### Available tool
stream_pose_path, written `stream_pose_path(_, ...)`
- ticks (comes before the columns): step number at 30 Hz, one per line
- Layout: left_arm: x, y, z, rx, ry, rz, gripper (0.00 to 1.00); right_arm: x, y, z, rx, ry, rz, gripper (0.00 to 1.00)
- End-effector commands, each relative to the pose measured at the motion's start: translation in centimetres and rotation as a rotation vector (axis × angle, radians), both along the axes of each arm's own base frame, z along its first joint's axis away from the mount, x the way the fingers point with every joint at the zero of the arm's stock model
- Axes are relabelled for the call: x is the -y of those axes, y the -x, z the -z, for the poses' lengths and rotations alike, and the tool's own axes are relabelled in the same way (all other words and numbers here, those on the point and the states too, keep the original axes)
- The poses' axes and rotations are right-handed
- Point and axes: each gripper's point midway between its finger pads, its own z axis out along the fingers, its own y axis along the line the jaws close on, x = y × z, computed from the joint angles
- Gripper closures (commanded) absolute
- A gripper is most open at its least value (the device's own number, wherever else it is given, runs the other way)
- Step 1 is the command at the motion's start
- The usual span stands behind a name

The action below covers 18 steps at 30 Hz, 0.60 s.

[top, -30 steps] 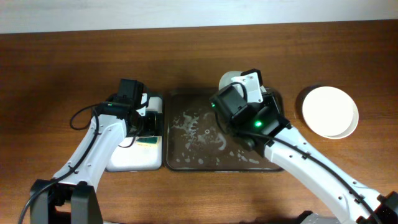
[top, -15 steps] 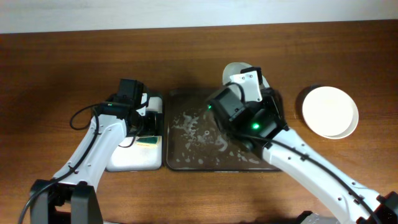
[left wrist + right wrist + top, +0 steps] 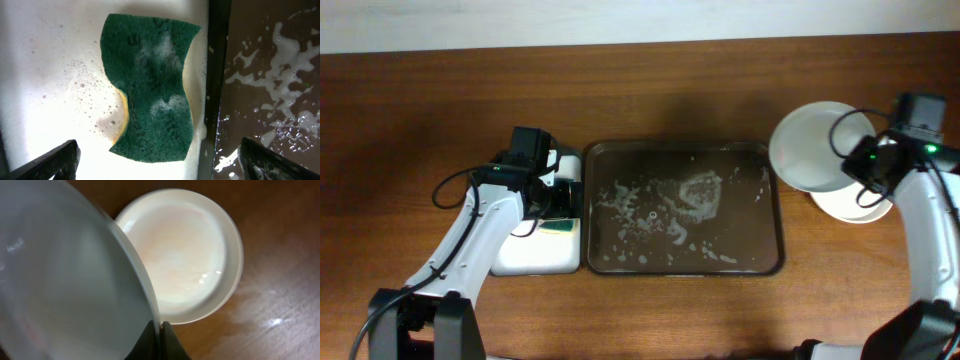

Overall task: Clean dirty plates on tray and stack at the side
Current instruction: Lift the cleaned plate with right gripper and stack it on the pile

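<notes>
1. Now you are at the stacking step. Your right gripper [image 3: 160,341] is pinched tight on the rim of a pale plate [image 3: 810,148] and holds it up in the air.
2. In the right wrist view the pale plate looks a bit tilted. It hangs partly over the other plate [image 3: 868,206], which sits on the table [image 3: 420,100] to the right of the brown tray [image 3: 740,225].
3. You cannot tell from these views if there is one plate down there or two.
4. No plates are on the brown tray, only foamy wet spots. So this looks like the last plate to put away.
5. Your left gripper [image 3: 160,162] is wide open and holds nothing. It hangs over the green sponge [image 3: 150,85], which lies on the small white tray [image 3: 530,255] just left of the brown tray.
6. Next, bring the pale plate right over the other plate so the two circles line up.
7. Then make it flat, lower it softly until it rests, and only then let the fingers go.
8. Go slow. You hold the plate by its edge alone, and it may be wet. It could slip or land crooked.
</notes>
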Motion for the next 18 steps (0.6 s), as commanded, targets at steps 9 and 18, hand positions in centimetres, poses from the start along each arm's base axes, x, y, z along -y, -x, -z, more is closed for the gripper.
stream_pose_path(9, 0.1, -0.5, -0.7, 0.025, 0.007, 0.001, 0.0, 4.6, 0.0, 5.5, 0.064, -0.347, 0.138, 0.19)
stream_pose_path(18, 0.3, -1.7, -1.7, 0.065, 0.032, -0.045, 0.01, -11.7, -1.3, 5.7, -0.135, -0.336, -0.512, 0.01)
